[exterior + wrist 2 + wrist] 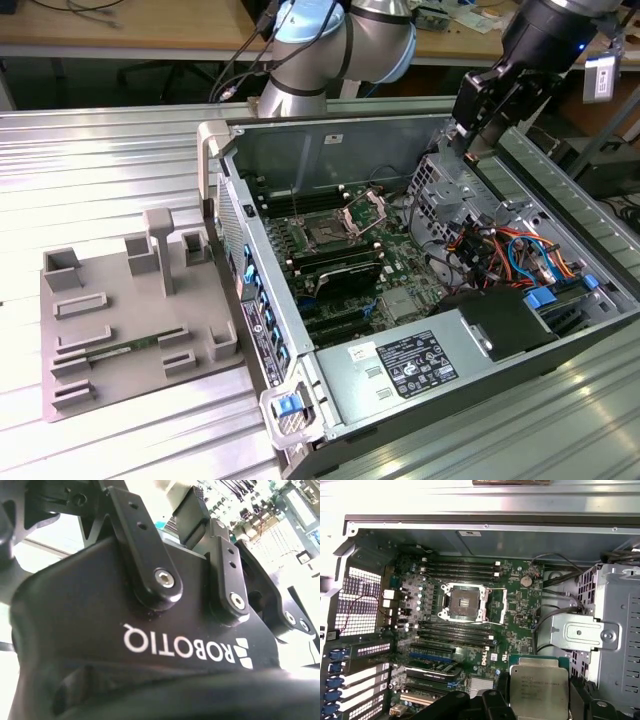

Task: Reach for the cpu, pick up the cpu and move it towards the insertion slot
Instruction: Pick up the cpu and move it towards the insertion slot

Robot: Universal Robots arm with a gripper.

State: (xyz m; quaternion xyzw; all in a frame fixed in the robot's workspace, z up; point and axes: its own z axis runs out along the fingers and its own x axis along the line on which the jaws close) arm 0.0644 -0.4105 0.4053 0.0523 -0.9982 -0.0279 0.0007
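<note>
On the exterior view's left, a grey plastic tray (130, 320) lies flat on the ribbed metal desk (90, 160), with a long green memory stick (120, 352) resting in one of its grooves. Just beside the tray, toward the exterior view's right, stands the open computer case (330, 130), lying on its side with its green circuit board (395, 260) facing up. Near the middle of that board sits the insertion slot (326, 236), a dark square socket with its shiny metal frame (368, 208) swung up and open; long black memory slots (340, 275) run alongside it. In the first wrist view the same socket (462, 601) shows bare and dark, its frame tilted open to one side.

Further toward the exterior view's right, a metal drive cage (440, 190) and a bundle of orange and blue cables (510, 250) fill that end of the case. The robot arm (340, 40) reaches in from the far side, and its gripper (478, 125) hangs above the case's right part, over the drive cage and well apart from the socket.

In the first wrist view the cpu (538, 685), silvery top showing, sits between the dark gripper parts at the picture's lower edge, clear of the board below. The jaws look closed against its sides, holding it. The second wrist view shows the black gripper body (150, 630) up close.
</note>
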